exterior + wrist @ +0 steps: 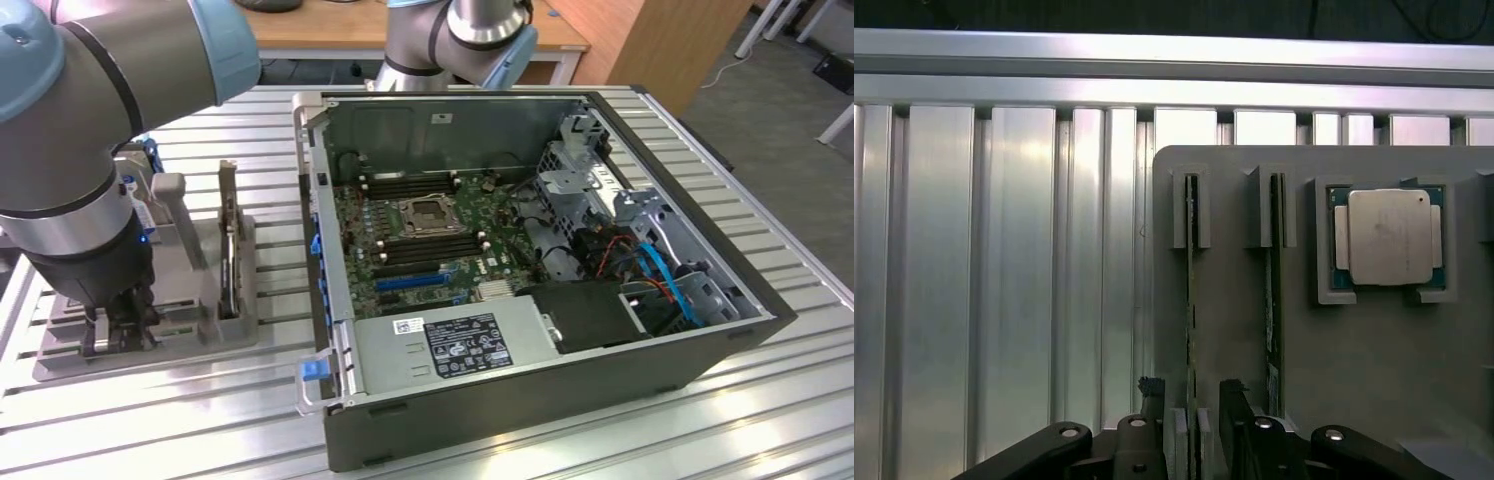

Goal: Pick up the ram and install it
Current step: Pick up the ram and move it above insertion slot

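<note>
In the wrist view two ram sticks stand on edge in slots of a grey holder plate (1234,330). One ram (1192,300) runs straight toward my gripper (1192,412); the other ram (1274,300) stands parallel beside it. My gripper is open, with one dark finger on either side of the first stick's near end and a gap to each. In the exterior view the gripper (118,322) points down into the grey holder (187,335), on the exterior view's left of the open computer case (534,400).
A square silver processor (1389,237) lies in a recess of the holder. A flat part (232,250) stands upright in the holder near the case. The motherboard (441,240) lies exposed in the case, with long memory slots (414,185) around the socket. The table is ribbed aluminium (984,280).
</note>
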Available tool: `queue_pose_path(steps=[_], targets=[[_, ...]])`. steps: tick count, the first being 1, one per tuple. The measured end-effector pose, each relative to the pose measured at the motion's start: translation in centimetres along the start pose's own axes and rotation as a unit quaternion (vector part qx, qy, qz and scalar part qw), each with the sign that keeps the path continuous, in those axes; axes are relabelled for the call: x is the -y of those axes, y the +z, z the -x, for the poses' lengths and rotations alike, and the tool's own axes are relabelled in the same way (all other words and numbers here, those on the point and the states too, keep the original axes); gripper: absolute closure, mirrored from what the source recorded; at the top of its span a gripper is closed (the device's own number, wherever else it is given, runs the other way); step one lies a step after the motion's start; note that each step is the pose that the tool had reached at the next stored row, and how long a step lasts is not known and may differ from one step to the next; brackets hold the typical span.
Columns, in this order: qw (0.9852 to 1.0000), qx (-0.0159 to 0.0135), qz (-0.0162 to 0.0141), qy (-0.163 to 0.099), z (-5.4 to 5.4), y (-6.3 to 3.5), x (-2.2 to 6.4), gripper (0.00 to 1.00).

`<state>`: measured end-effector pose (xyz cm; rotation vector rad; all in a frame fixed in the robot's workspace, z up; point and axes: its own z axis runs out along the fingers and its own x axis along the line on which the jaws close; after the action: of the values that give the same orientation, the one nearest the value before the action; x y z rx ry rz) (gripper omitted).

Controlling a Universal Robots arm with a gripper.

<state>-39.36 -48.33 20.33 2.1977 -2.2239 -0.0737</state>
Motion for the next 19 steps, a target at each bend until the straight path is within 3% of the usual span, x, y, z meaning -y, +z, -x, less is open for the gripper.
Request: queue_pose_path(steps=[19], targets=[[1.0000, 0.0000, 0.0000, 0.000, -0.01, 0.51, -0.28, 0.64]])
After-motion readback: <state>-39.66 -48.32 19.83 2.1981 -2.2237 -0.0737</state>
